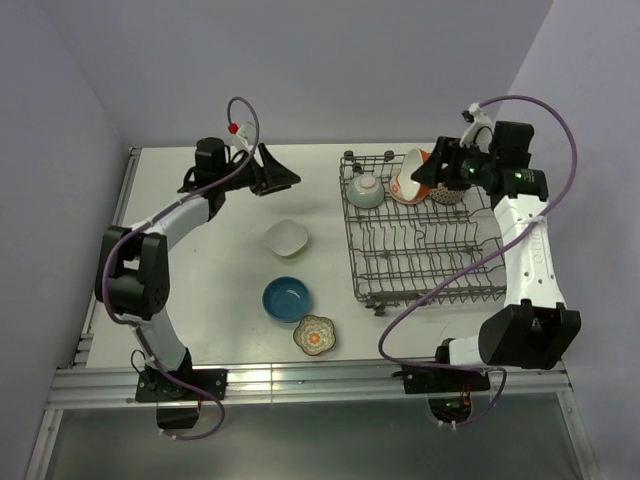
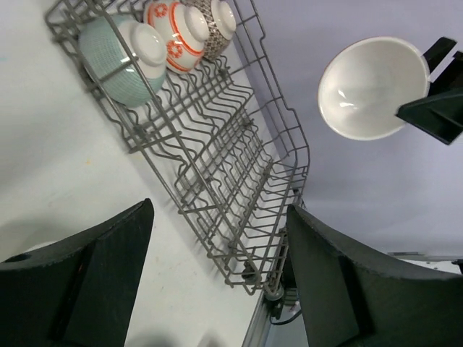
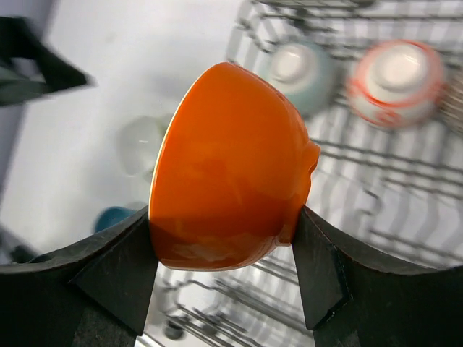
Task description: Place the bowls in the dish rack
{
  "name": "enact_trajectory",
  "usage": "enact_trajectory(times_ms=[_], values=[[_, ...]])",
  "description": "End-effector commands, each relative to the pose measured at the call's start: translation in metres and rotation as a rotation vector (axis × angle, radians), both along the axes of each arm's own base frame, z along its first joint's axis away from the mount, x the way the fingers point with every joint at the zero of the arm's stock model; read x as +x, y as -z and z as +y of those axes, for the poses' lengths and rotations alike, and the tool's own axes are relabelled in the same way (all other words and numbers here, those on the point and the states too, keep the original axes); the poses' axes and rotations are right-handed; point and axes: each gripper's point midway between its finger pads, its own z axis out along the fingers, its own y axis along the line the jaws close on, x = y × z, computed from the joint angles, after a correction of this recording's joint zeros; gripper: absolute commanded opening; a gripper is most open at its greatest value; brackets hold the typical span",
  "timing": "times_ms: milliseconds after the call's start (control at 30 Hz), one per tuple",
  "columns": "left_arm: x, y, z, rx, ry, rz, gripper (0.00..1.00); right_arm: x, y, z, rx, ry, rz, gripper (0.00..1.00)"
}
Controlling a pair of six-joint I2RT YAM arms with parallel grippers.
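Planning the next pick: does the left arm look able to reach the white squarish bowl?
Probably yes. The left gripper is open and empty, and the white squarish bowl sits alone on the table, nearby, with nothing above it.

Seven bowls (image 1: 287,299): three on the table (image 1: 220,290), three at the rack's (image 1: 420,250) 12 o'clock end, one bowl (image 3: 224,166) in the right gripper (image 3: 223,217). One rack. Two arms (image 1: 170,225), two grippers, counting the left gripper (image 2: 217,238).
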Motion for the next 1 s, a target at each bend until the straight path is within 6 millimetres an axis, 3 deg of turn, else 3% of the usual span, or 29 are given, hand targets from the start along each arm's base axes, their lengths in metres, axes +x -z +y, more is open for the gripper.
enact_trajectory(times_ms=[0,200,300,467,667,967], values=[[-0.004,-0.045,0.018,0.075,0.013,-0.191,0.79,-0.014,0.011,-0.047,-0.198,0.046,-0.007,0.0],[-0.005,-0.06,0.041,0.207,-0.017,-0.265,0.8,-0.02,0.047,-0.133,-0.516,0.228,0.137,0.0],[-0.012,-0.062,0.049,0.252,-0.035,-0.271,0.79,-0.016,0.056,-0.162,-0.635,0.298,0.189,0.0],[-0.017,-0.058,0.058,0.298,-0.063,-0.291,0.87,-0.004,0.08,-0.186,-0.722,0.338,0.274,0.0],[-0.02,-0.049,0.064,0.344,-0.07,-0.276,0.88,0.004,0.109,-0.207,-0.8,0.362,0.374,0.0],[-0.018,-0.044,0.065,0.352,-0.07,-0.273,0.88,0.018,0.13,-0.217,-0.862,0.34,0.413,0.0]])
